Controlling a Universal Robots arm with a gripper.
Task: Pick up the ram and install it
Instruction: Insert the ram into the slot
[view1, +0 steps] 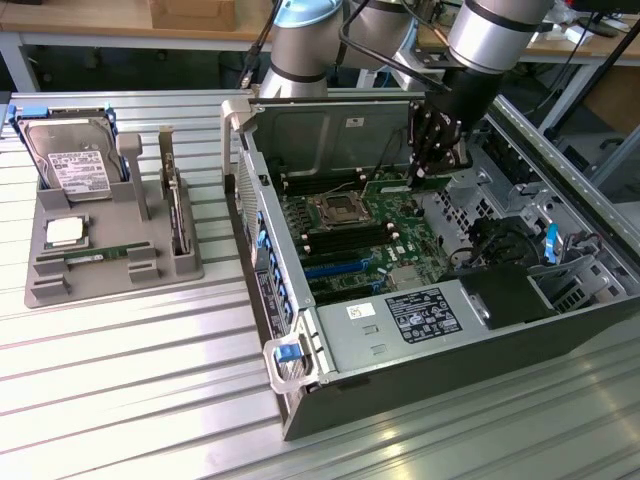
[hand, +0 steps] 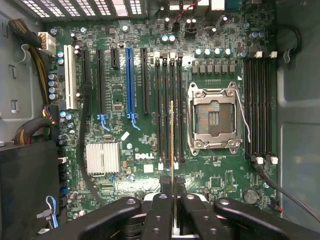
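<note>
My gripper (view1: 432, 168) hangs inside the open computer case (view1: 300, 330), above the motherboard (view1: 360, 235), and is shut on the ram (view1: 400, 184). From outside, the ram is a narrow green stick held level under the fingers. In the wrist view the ram (hand: 173, 150) shows edge-on as a thin line clamped between the two black fingers (hand: 161, 205). It hangs over the row of black memory slots (hand: 165, 110) beside the open processor socket (hand: 215, 117). A gap remains between the stick and the slots.
A grey holder tray (view1: 60, 285) stands at the exterior view's left with a hard drive (view1: 70, 160), a square silver chip (view1: 65, 232), another green stick (view1: 97, 255) and an upright card (view1: 178, 215). More memory slots (hand: 260, 105) lie beyond the socket. Cables (hand: 85, 150) cross the board.
</note>
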